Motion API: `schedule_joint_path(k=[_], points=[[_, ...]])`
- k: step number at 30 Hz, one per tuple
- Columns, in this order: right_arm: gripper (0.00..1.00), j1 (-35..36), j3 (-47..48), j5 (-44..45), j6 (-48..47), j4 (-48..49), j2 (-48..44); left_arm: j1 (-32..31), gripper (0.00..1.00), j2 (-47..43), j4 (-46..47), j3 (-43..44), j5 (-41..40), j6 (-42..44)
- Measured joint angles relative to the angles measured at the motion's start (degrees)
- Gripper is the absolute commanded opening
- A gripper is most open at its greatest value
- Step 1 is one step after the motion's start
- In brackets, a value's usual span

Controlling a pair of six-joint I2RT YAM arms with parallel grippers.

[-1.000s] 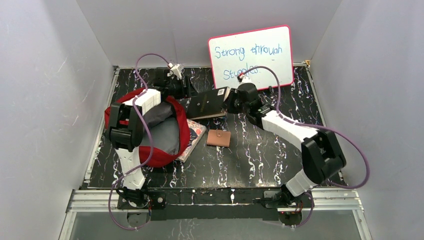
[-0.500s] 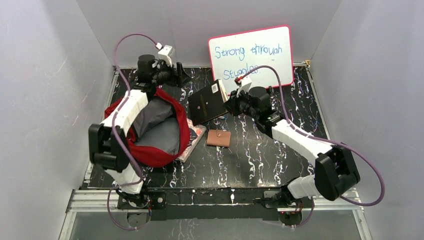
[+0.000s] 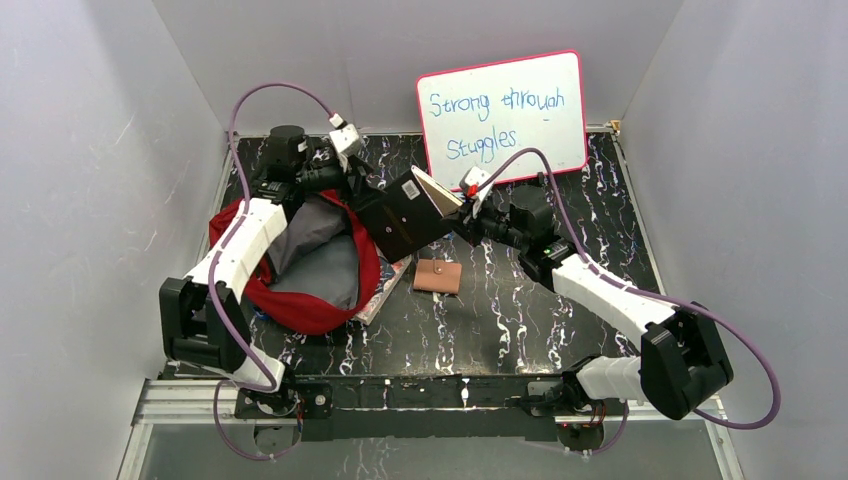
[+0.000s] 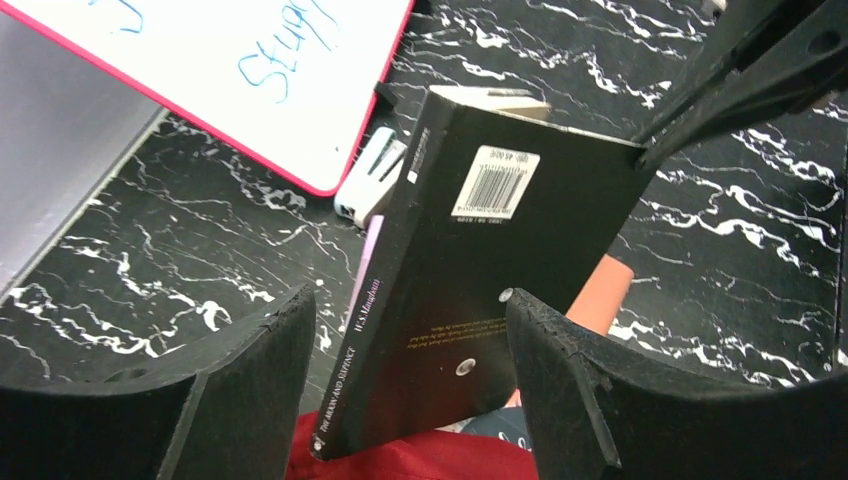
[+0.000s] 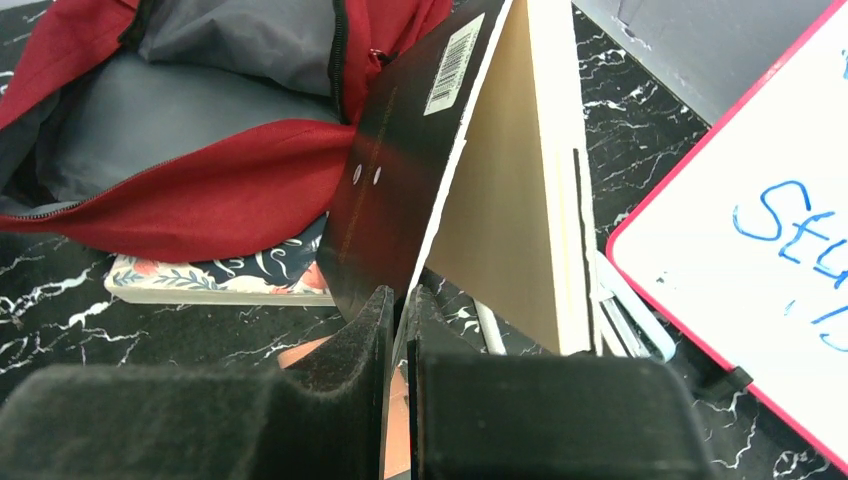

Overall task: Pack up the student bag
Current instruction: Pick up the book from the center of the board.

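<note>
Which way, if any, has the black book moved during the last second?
Yes. The black book, pinched by the right gripper, has tipped up and shifted left, away from the whiteboard and toward the student bag.

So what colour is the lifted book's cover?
The book is black with a white barcode label; clearest in left wrist view.

White arms (image 3: 245, 235), purple cables (image 3: 280, 88), black tools (image 4: 410, 340).

A black paperback (image 3: 400, 218) hangs tilted, its cover splayed open, above the marbled black tabletop (image 3: 520, 320). A tan wallet (image 3: 438, 276) lies beside a floral-covered book (image 3: 390, 277); a pink-framed whiteboard (image 3: 503, 110) leans behind.
</note>
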Motion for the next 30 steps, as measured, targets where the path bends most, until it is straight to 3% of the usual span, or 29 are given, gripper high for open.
schedule_joint_path(k=[15, 30], points=[[0.0, -0.2, -0.42, -6.95, -7.89, 0.46, -0.59, 0.0, 0.63, 7.54, -6.88, 2.1, 6.47, 10.29], [0.0, -0.2, -0.42, -8.81, -10.56, 0.22, -0.63, -1.01, 0.34, 9.11, -11.72, 4.24, 13.53, 15.85]])
